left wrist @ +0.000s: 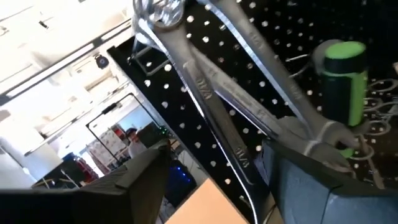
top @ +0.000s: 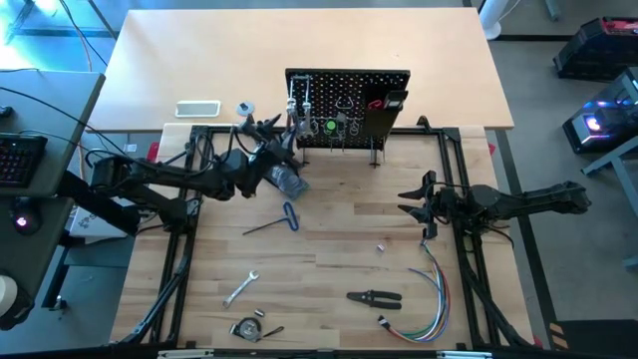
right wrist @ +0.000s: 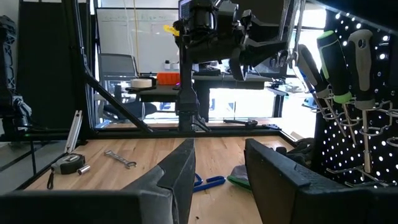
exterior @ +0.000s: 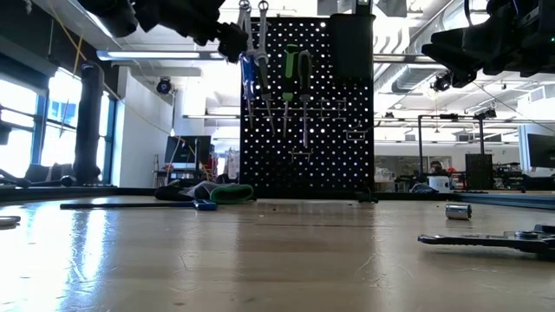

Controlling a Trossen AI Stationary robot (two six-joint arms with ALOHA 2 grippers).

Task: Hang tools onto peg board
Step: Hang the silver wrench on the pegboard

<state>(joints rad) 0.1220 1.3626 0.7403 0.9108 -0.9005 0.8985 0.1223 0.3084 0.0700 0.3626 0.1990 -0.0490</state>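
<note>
The left arm reaches across the desk (top: 399, 30) toward the peg board (top: 349, 85), its wrist raised and turned so that the left gripper (top: 284, 125) sits right at the board's left end. Its jaws are parted around the lower end of a silver wrench (left wrist: 261, 81), whose shaft runs up from them to a ring end lying against the perforated panel; a second wrench (left wrist: 217, 118) hangs on the board just beside it, crossing behind. Just past these jaws on the board hang green-handled screwdrivers (exterior: 295, 78), and farther along it a red-handled tool (top: 377, 102). On the desk behind and below the left jaws lie a blue-handled hex key (top: 274, 223), then a small wrench (top: 240, 287) and a tape measure (top: 247, 328) toward the near edge. The right arm stretches level over the right side of the desk, with the right gripper (top: 414, 197) well short of the board, its jaws parted and holding nothing. Near them lie a bundle of coloured wires (top: 424, 299) and black pliers (top: 374, 297).
</note>
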